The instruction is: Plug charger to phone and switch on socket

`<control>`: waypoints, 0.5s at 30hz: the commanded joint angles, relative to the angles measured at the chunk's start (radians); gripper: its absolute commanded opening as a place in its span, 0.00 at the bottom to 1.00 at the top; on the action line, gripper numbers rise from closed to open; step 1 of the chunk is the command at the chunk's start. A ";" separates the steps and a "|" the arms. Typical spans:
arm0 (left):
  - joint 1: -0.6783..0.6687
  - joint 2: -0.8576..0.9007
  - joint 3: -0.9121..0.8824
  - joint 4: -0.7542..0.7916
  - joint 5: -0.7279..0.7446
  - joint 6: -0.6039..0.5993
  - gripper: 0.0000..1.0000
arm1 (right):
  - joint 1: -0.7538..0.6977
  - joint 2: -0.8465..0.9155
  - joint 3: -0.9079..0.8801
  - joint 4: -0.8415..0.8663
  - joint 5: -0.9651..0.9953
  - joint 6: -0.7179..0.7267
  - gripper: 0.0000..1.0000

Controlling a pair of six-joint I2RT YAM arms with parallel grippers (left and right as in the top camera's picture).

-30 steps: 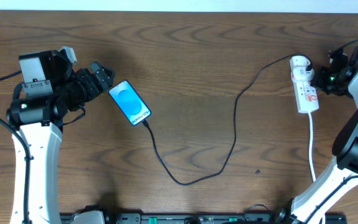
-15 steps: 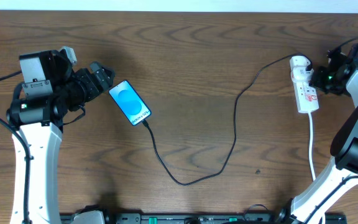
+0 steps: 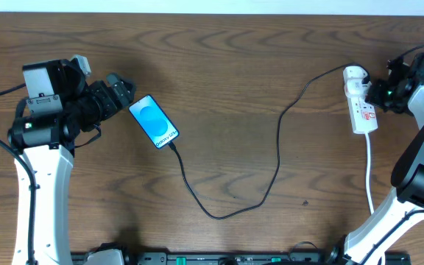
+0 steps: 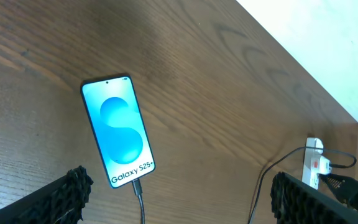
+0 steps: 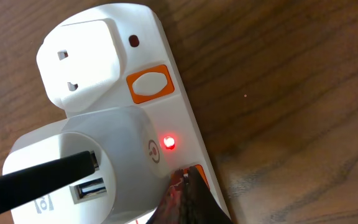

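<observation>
The phone [image 3: 154, 121] lies on the table with its blue screen up, and it also shows in the left wrist view [image 4: 117, 139]. The black charger cable [image 3: 230, 210] is plugged into its lower end [image 4: 137, 186] and runs in a loop to the white socket [image 3: 361, 103]. My left gripper [image 3: 121, 90] is open just left of the phone, its fingers [image 4: 67, 193] wide apart. My right gripper [image 3: 380, 92] is shut, its tips [image 5: 185, 186] pressing the socket's orange switch [image 5: 197, 177]. A red light [image 5: 168, 142] glows on the socket [image 5: 135, 81].
A white adapter [image 5: 98, 168] with a black lead sits in the socket. The socket's white cord [image 3: 369, 177] runs toward the table's front edge. A second orange switch [image 5: 150, 83] lies beside an unused outlet.
My right gripper has edged slightly closer to the socket. The left arm, phone and cable have not moved.
</observation>
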 commanded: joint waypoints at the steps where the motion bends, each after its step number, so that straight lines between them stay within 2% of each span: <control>1: -0.002 -0.003 0.001 -0.003 0.012 0.010 0.94 | 0.112 0.053 -0.071 -0.037 -0.241 0.011 0.01; 15: -0.002 -0.003 0.001 -0.003 0.012 0.010 0.94 | 0.122 0.053 -0.072 -0.039 -0.302 0.018 0.01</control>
